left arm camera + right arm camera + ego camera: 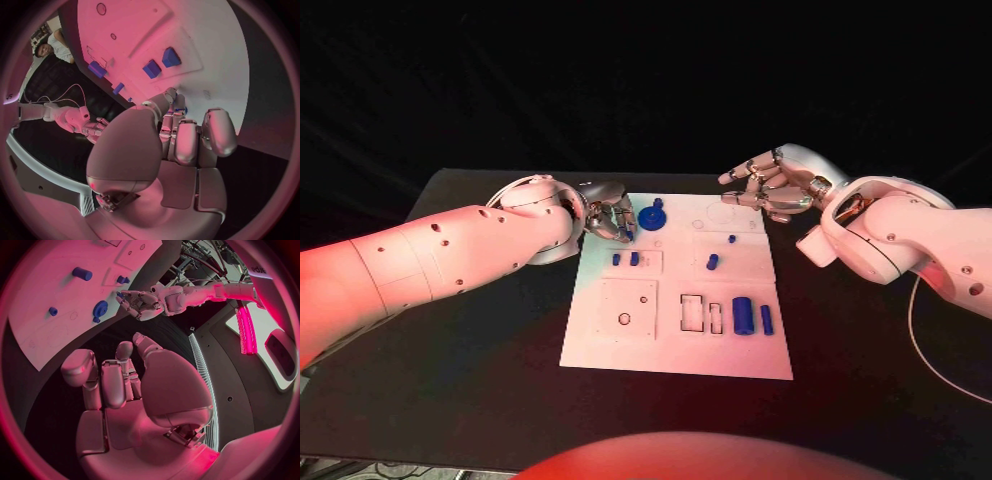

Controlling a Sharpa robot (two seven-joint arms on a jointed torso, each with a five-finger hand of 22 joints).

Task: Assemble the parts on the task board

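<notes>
The white task board (610, 340) lies in the middle of the black table. My left hand (606, 218) hovers over its far left corner and pinches a small blue part (629, 237) at its fingertips; the same part (119, 294) shows in the right wrist view. Beside that hand a round blue part (655, 216) stands in the board. My right hand (773, 180) hangs over the far right corner with its fingers loosely bent and nothing in them. Two short blue pegs (625, 258) stand below the left hand, also seen as the pegs (160, 62) from the left wrist.
More blue parts sit on the board: a peg (713, 262), a tiny stud (733, 239), a thick cylinder (743, 312) and a thin bar (766, 319) by dark rectangular slots (692, 312). A white cable (923, 340) trails over the table at the right.
</notes>
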